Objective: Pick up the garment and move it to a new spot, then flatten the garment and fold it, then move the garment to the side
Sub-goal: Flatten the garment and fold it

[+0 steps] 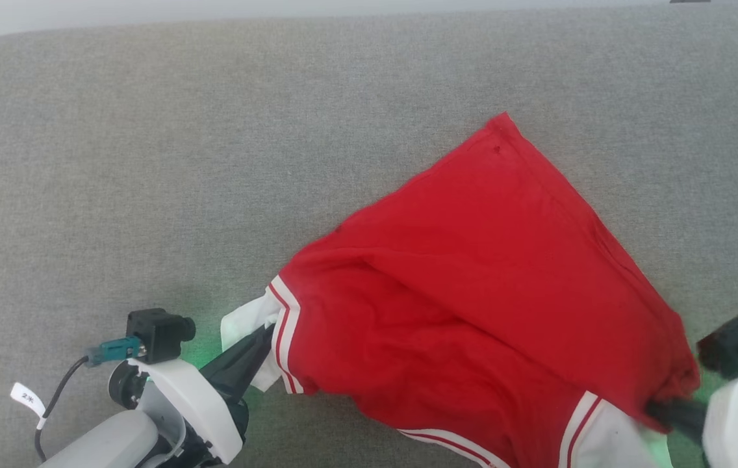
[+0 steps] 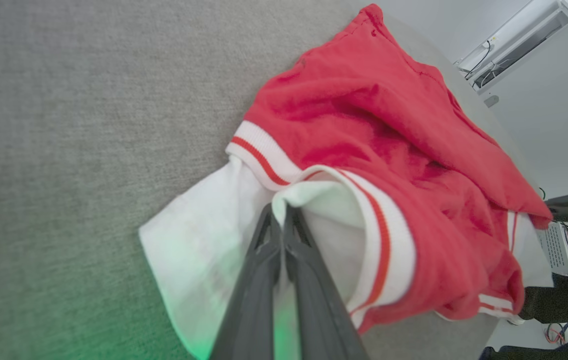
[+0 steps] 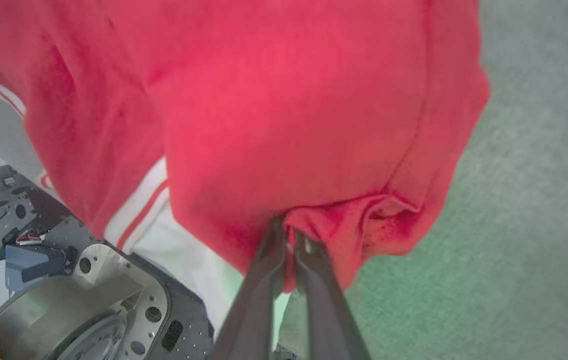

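Red garment (image 1: 473,292) lies centre-right in head view on grey surface (image 1: 148,130). One red corner points twd upper centre-right, and the rest spreads down to the bottom edge. Lower left of frame: left jaws clenched on white sleeve end (image 1: 247,320). In left wrist view the fingers (image 2: 254,300) are pressed tog. w/ white cloth pinched at the tips. Lower right edge: right jaws clenched on a bunch of red cloth. Right wrist view shows fabric gathered at the tips, w/ stripe trim (image 3: 139,210) at left. Green glow (image 1: 203,325) on surface nr left wrist.
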